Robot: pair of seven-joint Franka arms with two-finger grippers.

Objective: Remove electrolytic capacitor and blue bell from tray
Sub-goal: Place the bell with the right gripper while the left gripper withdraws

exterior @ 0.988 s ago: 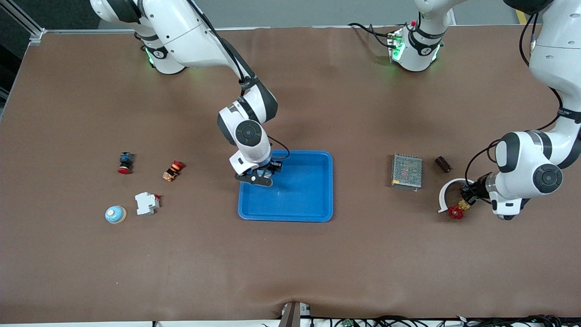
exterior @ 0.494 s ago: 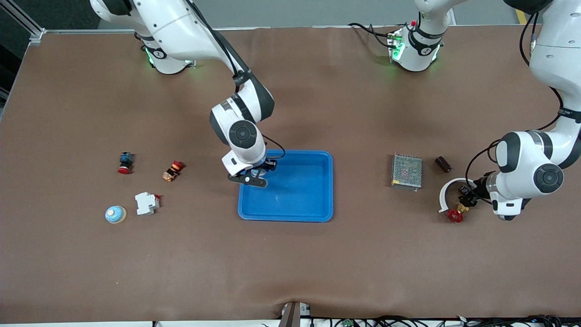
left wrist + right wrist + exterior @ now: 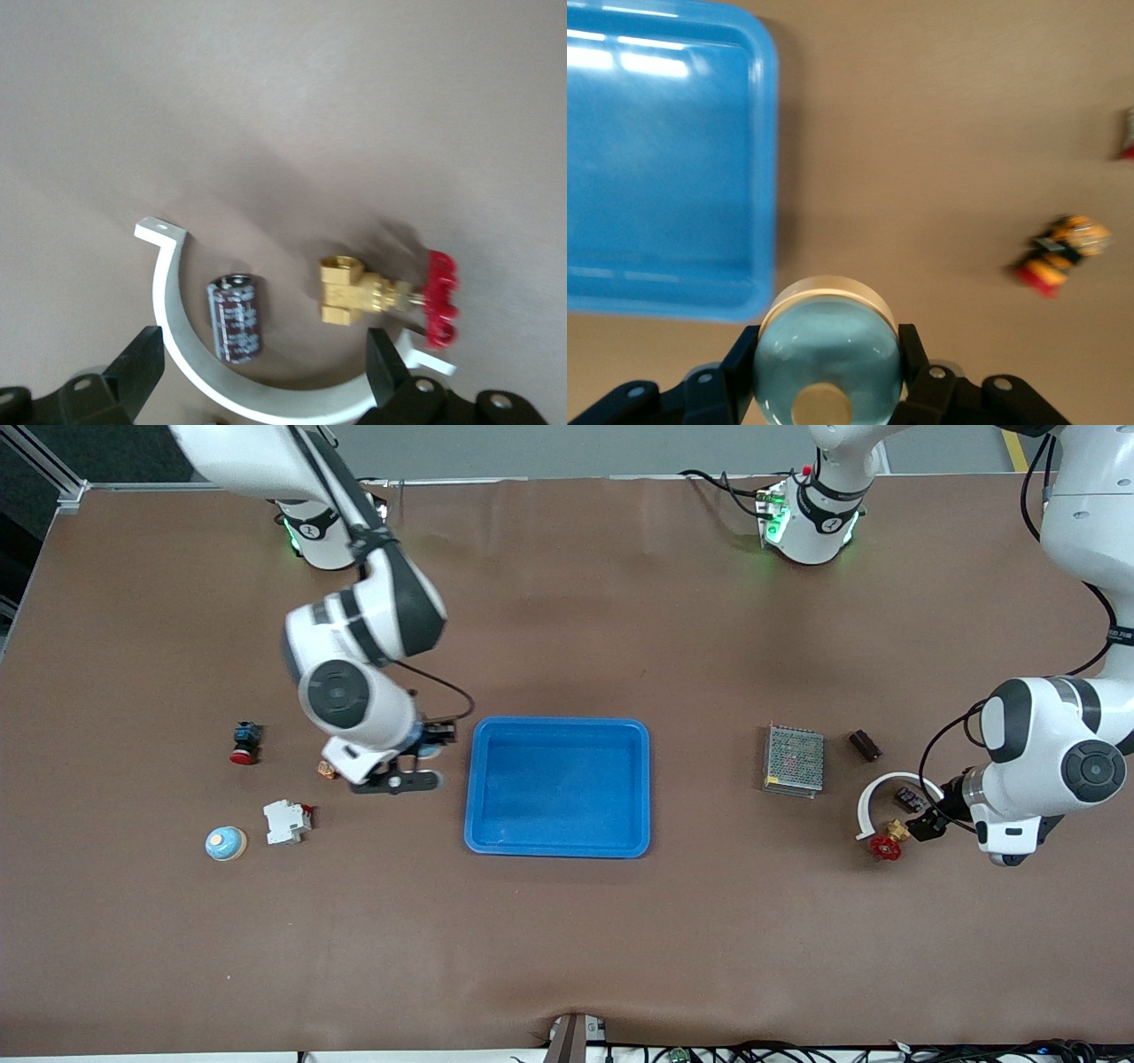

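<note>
Carrying the blue bell (image 3: pixel 827 350) pinched in your right hand (image 3: pixel 409 766) clears the tray (image 3: pixel 558 849), while your left hand (image 3: pixel 261 376), spread, hovers over the electrolytic capacitor (image 3: pixel 234 318) on the desk (image 3: pixel 567 939).

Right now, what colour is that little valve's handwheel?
Red, on a brass-coloured valve; the handwheel shows best in the left wrist view.
</note>
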